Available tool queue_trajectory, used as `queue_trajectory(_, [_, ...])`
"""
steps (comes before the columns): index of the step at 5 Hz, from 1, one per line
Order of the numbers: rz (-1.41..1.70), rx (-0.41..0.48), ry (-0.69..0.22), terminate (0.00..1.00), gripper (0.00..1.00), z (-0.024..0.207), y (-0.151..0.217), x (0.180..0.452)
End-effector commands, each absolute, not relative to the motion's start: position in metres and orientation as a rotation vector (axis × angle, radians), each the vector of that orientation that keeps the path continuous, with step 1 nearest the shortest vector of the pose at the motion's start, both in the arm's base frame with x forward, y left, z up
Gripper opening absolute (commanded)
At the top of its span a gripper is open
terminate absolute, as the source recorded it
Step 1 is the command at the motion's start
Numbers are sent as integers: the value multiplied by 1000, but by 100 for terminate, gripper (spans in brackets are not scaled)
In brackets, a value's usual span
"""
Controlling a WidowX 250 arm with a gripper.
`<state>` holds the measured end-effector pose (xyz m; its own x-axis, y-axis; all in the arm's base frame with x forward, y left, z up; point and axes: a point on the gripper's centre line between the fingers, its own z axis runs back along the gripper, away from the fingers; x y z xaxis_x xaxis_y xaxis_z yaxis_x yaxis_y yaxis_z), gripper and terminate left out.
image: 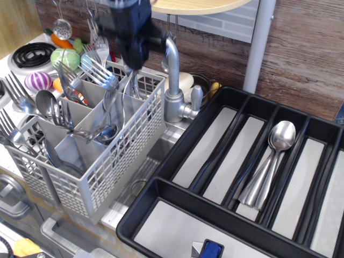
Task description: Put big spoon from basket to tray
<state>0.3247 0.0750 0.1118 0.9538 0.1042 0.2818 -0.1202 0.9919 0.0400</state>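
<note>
Only the arm's lower end shows, top of frame, v. blurred. Gripper (130,56) is black, boxy, matte plastic/metal, w/ a darker wrist block above it. Faint paler band across the body, approx mid-height. Fingers merge into one dark smear; can't make out screws, cables or markings. No other colour visible on it.

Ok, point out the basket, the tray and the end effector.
basket (115,161): main view, mesh front wall.
tray (177,189): main view, black front divider.
end effector (130,54): main view, blurred lower tip.
</note>
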Motion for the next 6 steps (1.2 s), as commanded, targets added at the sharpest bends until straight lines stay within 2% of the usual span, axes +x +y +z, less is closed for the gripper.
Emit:
queue_trajectory(1, [179, 70, -448, 0, 0, 179, 53, 337])
queue_trajectory(2, [294, -16, -435, 0, 0, 199, 24, 345])
queue_trajectory(3, [447, -127, -463, 0, 0, 199, -9, 354])
queue_trajectory(4, [587, -306, -456, 0, 0, 197, -28, 367])
queue_trajectory(5, [650, -363, -470, 0, 0, 197, -37, 376])
queue_trajectory(6, [717, -418, -542, 0, 0, 187, -56, 388])
